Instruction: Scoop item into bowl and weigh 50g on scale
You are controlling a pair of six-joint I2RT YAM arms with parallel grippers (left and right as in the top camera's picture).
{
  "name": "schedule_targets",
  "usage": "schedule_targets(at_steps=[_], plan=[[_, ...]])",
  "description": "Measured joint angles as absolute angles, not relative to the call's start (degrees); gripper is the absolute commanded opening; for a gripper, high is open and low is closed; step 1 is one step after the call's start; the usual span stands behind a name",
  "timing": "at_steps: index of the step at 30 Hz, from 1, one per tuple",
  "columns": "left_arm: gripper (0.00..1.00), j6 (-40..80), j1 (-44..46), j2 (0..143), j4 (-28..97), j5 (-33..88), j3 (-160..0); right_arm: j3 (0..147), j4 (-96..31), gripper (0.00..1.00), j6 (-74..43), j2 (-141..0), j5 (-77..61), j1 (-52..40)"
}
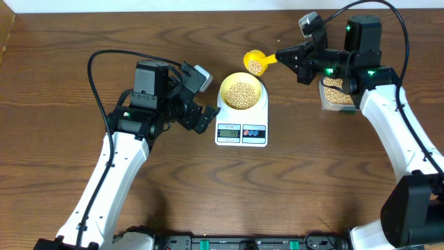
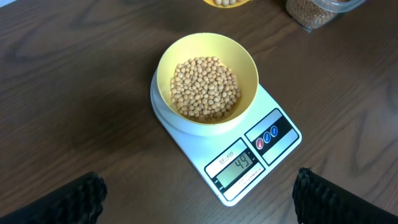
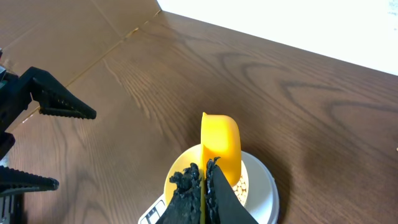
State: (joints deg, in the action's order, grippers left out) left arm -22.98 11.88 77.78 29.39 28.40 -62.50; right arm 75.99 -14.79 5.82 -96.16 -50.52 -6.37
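Hovering just past the far rim of the small round pale-yellow bowl [image 1: 241, 92], a bright yellow plastic scoop [image 1: 255, 63] carries a modest load of small round tan beans [image 1: 255, 67]. Its handle is pinched in the right gripper [image 1: 280, 55], whose jaws are closed narrow on it. The bowl sits squarely on the white rectangular digital kitchen scale [image 1: 241, 132] near the middle of the dark wood-grain bench [image 1: 62, 48], and it is already well filled with the same beans. The clear plastic tub [image 1: 338, 92] that holds the stock of beans stands off toward the bench's right edge, under the right arm. The left gripper [image 1: 200, 114] hangs just beside the scale's left side, jaws spread wide, holding nothing and touching nothing that I can see.

In the left wrist view the small display [image 2: 239, 167] looks to read 49, so I take this to be the topping-up step, with the weight a little short of the target. The next move calls for bringing the scoop over the middle of the bowl and tilting it slowly, so that beans trickle in a few at a time while the reading climbs. Emptying the whole scoop at once would likely overshoot, and a careless tilt this near the rim could spill beans onto the bench.
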Motion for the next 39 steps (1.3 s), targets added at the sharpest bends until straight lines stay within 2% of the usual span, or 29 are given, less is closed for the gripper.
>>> schedule_targets(at_steps=[39], plan=[[0.98, -22.96, 11.90, 77.78, 29.43, 28.40, -62.50, 75.99, -15.27, 0.01, 5.23, -96.20, -50.52, -6.72]])
